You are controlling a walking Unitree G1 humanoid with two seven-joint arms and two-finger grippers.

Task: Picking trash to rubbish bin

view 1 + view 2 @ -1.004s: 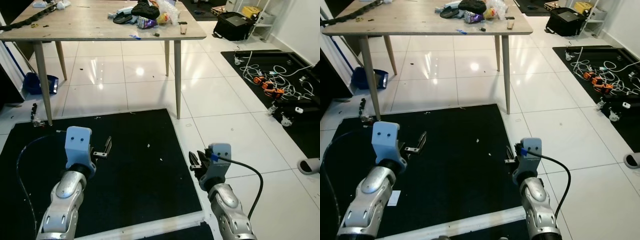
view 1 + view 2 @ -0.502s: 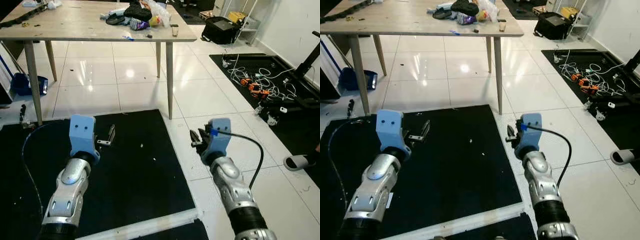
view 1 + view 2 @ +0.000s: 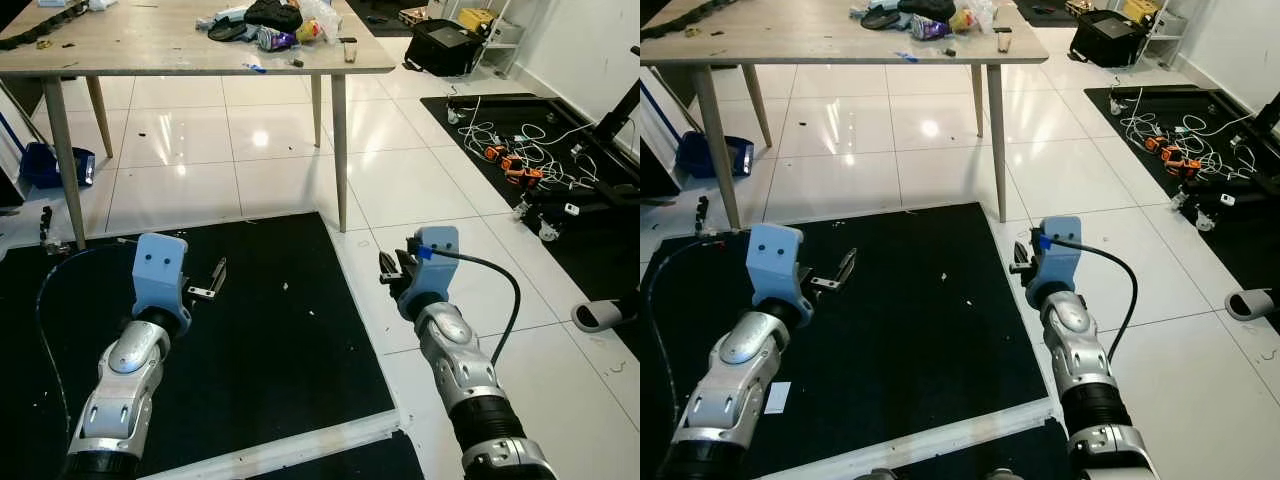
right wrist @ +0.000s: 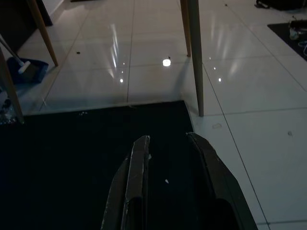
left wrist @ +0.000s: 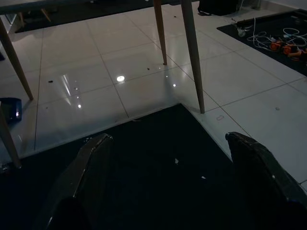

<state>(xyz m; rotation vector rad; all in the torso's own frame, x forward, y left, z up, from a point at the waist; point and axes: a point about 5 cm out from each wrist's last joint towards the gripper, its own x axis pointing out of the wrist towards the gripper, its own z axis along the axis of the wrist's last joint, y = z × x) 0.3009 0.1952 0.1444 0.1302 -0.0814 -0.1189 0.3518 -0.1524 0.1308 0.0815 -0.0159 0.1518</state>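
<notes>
A heap of trash [image 3: 282, 16], wrappers, a dark cloth and a can, lies on the far end of the wooden table [image 3: 150, 50], with a small cup [image 3: 348, 48] beside it. Tiny white scraps [image 3: 285, 287] dot the black mat [image 3: 270, 380]. My left gripper [image 3: 213, 280] hangs high over the mat, its fingers [image 5: 91, 163] spread wide and empty. At the mat's right edge my right gripper [image 3: 388, 268] is held at the same height. Its fingers [image 4: 136, 177] stand a narrow gap apart with nothing between them.
Table legs [image 3: 338, 150] stand just beyond the mat. A blue dustpan [image 3: 55, 165] sits at the left under the table. Tangled cables [image 3: 520, 160] and a black bag [image 3: 450, 45] lie to the right, and a slipper [image 3: 600, 315] on the white tiles. A white slip [image 3: 777, 397] lies on the mat.
The whole picture has shifted with the camera. Both arms now reach a little farther forward. Neither gripper's fingers have changed.
</notes>
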